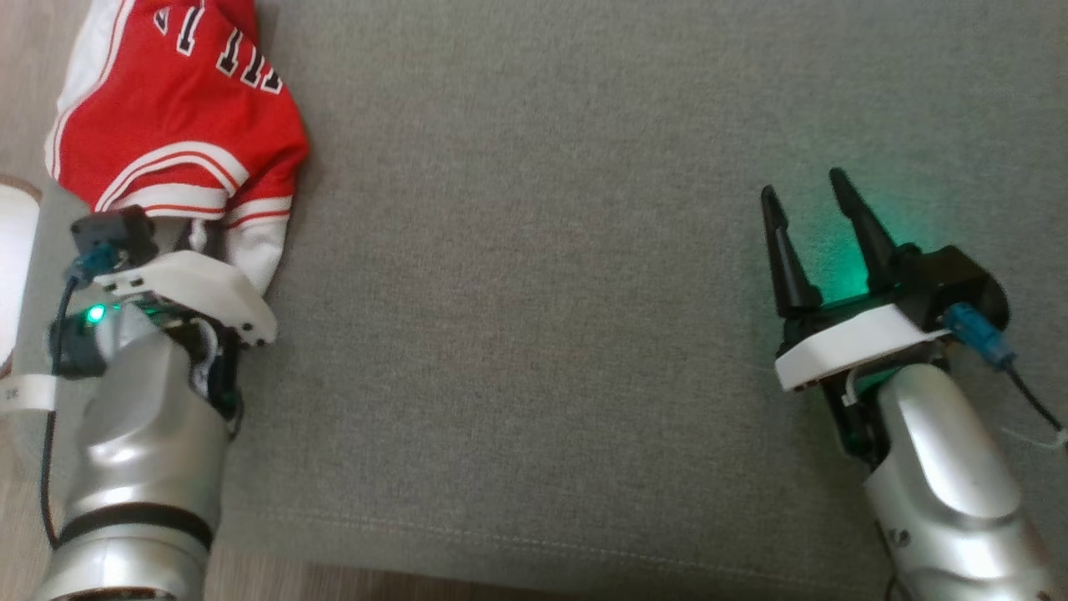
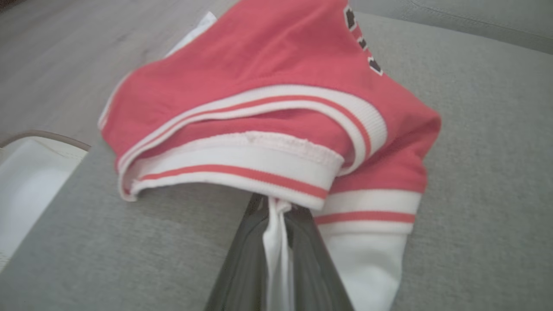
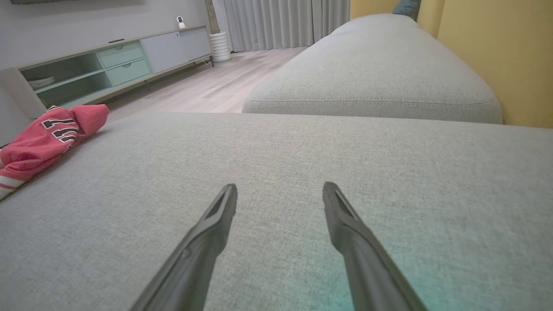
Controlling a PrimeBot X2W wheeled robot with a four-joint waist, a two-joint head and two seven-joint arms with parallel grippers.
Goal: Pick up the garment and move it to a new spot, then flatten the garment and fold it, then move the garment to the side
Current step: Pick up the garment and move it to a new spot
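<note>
Home living room: sofa (image 3: 302, 147), curtains (image 3: 285, 21), sideboard (image 3: 121, 60).

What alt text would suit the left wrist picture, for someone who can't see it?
The left gripper is shut on a white fold of a crumpled red-and-white jersey, which lies on a grey sofa cushion. Pale wooden floor shows beyond.

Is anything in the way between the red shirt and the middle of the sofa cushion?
No, nothing visible. The left gripper pinches the white hem of the red shirt at the sofa cushion edge, and only bare grey fabric lies across to the open right gripper.
</note>
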